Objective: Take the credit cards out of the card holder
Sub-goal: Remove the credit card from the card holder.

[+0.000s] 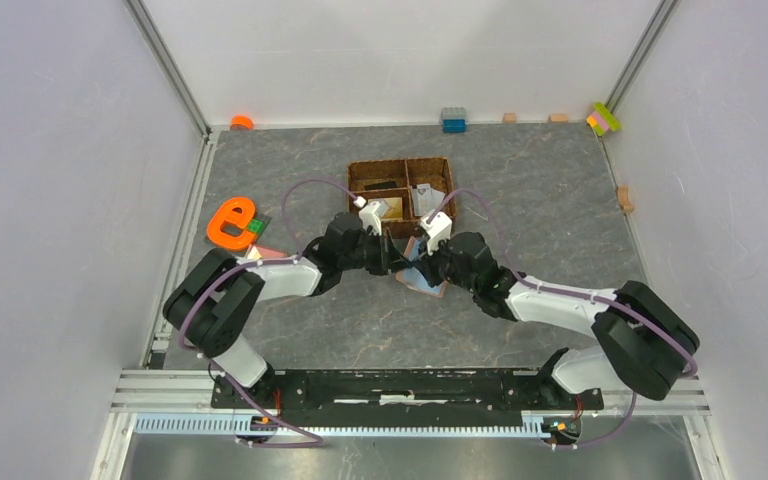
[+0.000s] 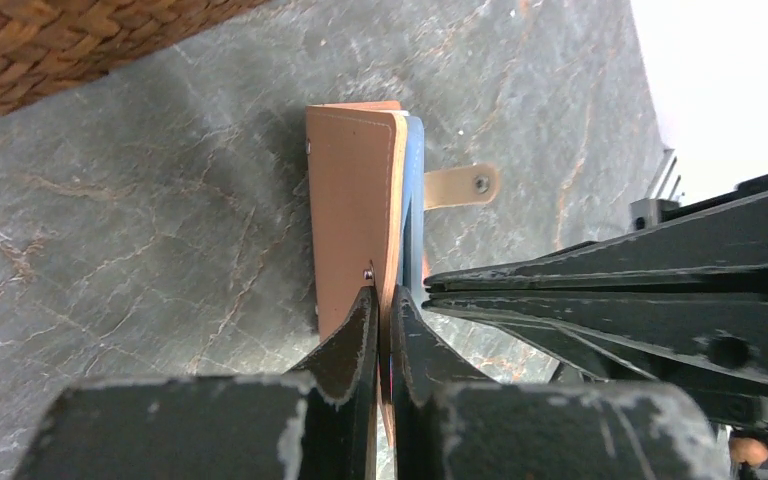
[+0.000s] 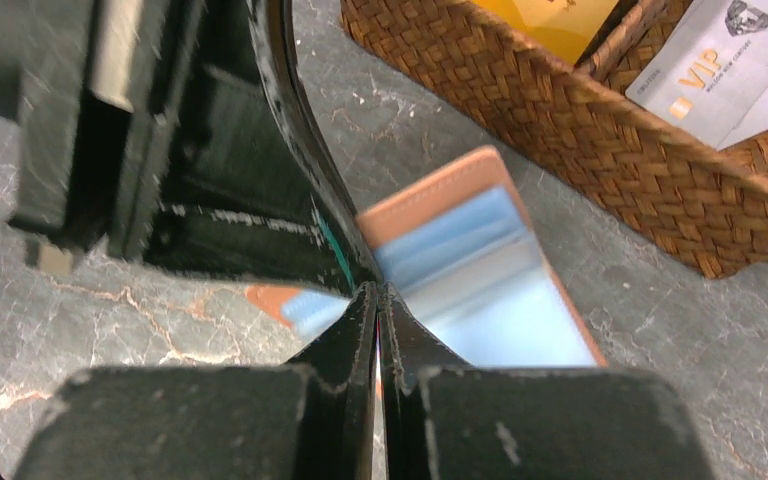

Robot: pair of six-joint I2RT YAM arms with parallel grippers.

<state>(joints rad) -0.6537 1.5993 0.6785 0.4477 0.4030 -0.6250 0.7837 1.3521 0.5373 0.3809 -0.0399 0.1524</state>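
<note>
Sitting toward the far side of a grey marbled tabletop [image 1: 560, 200], a brown woven divided basket [image 1: 400, 163] holds loose cards in its compartments. A dark card [image 1: 380, 186] lies flat in the far-left section. A gold-tan card [image 3: 550, 20] leans in the near-left one, and a white card printed "VIP" [image 3: 710, 60] lies in the right-hand section.

Just in front of the basket, between the two arms, is the salmon-pink leather-like folding card holder [image 2: 355, 200]. It is spread partly open and propped on edge rather than lying flat. Its outer skin is smooth pink-tan with a stitched border, and the lining inside is pale blue.

The left gripper [image 2: 382, 320] has its jaws pressed together on the near edge of the pink outer flap. The right gripper [image 3: 378, 305] is closed almost to nothing at the blue-lined inner edge. Whether it nips a flap or a card cannot be told.

The flap's long axis runs straight away from the left gripper, roughly across the table toward the right arm. A small pink snap tab [image 2: 460, 185] with a metal stud [image 2: 481, 183] juts sideways from the far end.
</note>
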